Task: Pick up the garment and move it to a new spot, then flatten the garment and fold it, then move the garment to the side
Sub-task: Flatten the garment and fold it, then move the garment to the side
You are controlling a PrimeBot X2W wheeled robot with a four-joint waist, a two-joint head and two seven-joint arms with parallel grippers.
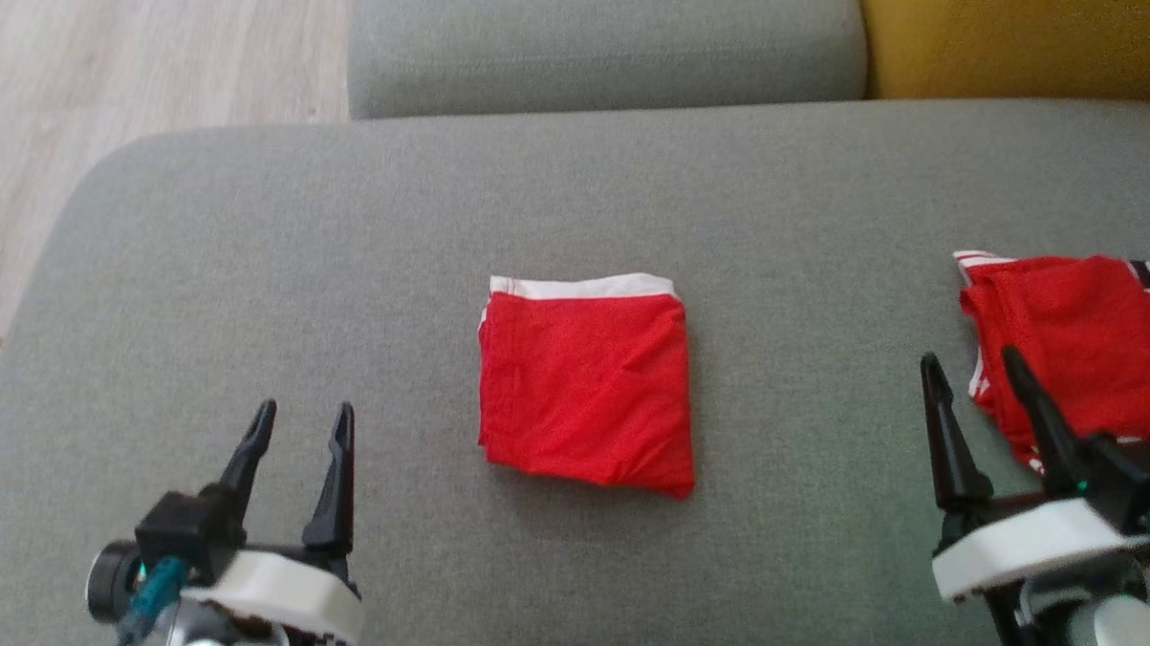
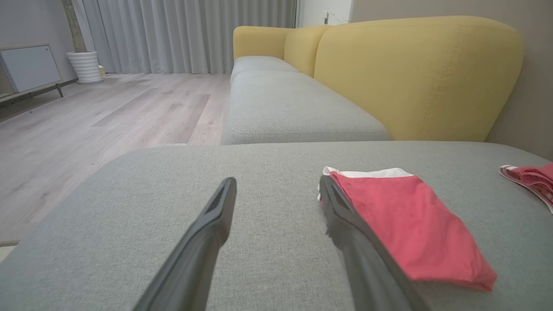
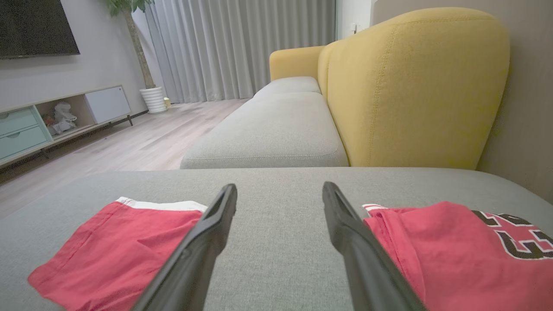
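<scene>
I'm holding my left hand [image 1: 306,409] open and empty, low over the grey fabric sofa cushion [image 1: 248,258], well to the left of the folded red cloth garment with the white band [image 1: 587,389], which is lying flat and square in the middle of the cushion. My right hand [image 1: 968,357] is open too, gripping nothing, with its fingers just beside the near edge of a second red jersey with black numerals [image 1: 1082,334] that is sitting at the cushion's right side. I cannot tell whether they are touching it. The middle piece is reading as a neat packet, so folding looks done and I'm taking the last step, moving it to the side, as the one in hand. The next move is calling for one hand to come down on an edge of the packet, pinch all layers together so nothing unfolds, then carry it aside, clear of the jersey.
</scene>
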